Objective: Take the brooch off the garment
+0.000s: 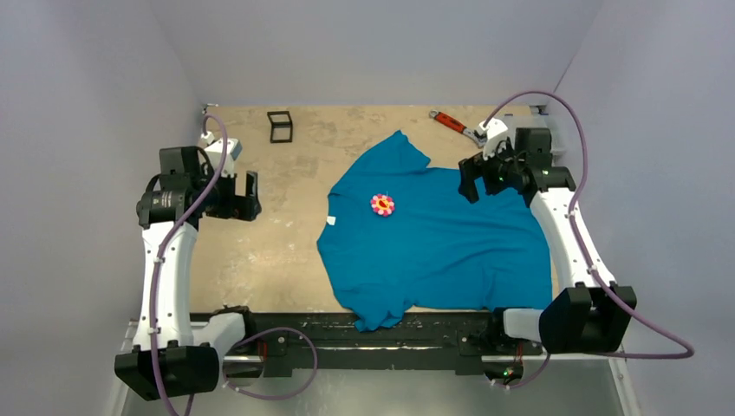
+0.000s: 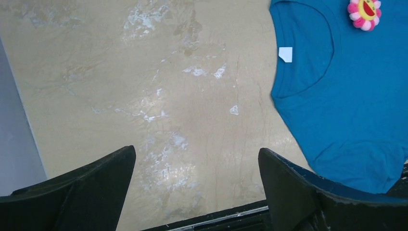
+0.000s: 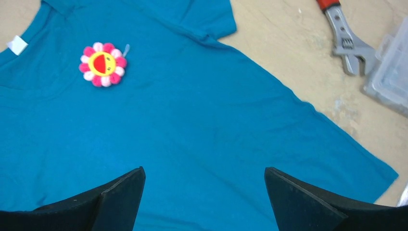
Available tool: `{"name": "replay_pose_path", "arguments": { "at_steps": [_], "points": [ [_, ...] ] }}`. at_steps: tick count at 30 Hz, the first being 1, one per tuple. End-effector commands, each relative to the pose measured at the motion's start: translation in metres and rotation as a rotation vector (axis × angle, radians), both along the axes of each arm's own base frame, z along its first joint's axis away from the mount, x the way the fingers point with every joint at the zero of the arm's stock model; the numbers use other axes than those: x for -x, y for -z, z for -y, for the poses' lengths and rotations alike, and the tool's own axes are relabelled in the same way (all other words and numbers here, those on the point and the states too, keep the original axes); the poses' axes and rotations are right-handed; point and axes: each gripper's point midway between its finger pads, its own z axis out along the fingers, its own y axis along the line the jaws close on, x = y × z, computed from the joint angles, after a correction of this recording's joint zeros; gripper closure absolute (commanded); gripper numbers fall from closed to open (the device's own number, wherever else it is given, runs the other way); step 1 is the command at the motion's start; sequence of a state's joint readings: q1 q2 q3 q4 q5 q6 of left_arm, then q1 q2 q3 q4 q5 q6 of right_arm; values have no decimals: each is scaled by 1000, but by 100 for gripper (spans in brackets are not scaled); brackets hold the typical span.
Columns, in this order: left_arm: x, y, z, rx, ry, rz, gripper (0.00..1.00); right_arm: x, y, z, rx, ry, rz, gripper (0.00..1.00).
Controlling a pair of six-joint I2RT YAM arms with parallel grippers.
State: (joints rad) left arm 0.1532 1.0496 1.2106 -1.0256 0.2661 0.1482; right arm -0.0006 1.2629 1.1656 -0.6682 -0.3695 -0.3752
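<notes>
The teal-blue T-shirt (image 1: 438, 238) lies flat on the table, its neck with a small white tag (image 1: 330, 221) to the left. The flower brooch (image 1: 382, 204), pink petals round a yellow centre, sits on its chest; it also shows in the right wrist view (image 3: 102, 64) and the left wrist view (image 2: 364, 13). My left gripper (image 1: 249, 196) is open and empty above bare table, left of the shirt (image 2: 346, 96). My right gripper (image 1: 469, 184) is open and empty above the shirt's right part (image 3: 202, 125), to the right of the brooch.
A red-handled wrench (image 1: 455, 125) lies at the back right of the table, next to a clear plastic box (image 3: 390, 72). A small black frame (image 1: 280, 126) stands at the back left. Grey walls enclose the table; a black rail (image 1: 364, 334) runs along the near edge.
</notes>
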Motion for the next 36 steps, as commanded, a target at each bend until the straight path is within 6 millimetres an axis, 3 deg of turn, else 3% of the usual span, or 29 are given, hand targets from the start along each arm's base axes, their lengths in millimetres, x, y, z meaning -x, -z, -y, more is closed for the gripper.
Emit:
{"name": "replay_pose_path", "arguments": {
  "at_steps": [1, 6, 12, 19, 23, 26, 32, 36],
  "points": [
    [-9, -8, 32, 124, 105, 22, 0, -18, -25, -38, -48, -97, 59, 1],
    [-17, -4, 101, 430, 222, -87, 0, -38, -11, -81, -135, -154, -11, 1],
    [-23, 30, 183, 526, 334, -213, 0, -58, 16, -129, -225, -231, -148, 1],
    [-22, 85, 241, 558, 402, -409, 0, -78, 50, -164, -275, -310, -277, 1],
    [-23, 115, 256, 565, 414, -522, 4, -87, 73, -169, -277, -310, -307, 1],
    [-20, 139, 254, 538, 405, -596, 6, -99, 87, -174, -275, -307, -309, 1],
    [-7, 179, 228, 425, 337, -694, 8, -134, 111, -185, -277, -281, -298, 1],
    [-9, 193, 201, 350, 267, -729, 9, -141, 134, -194, -281, -275, -334, 1]
  ]
}}
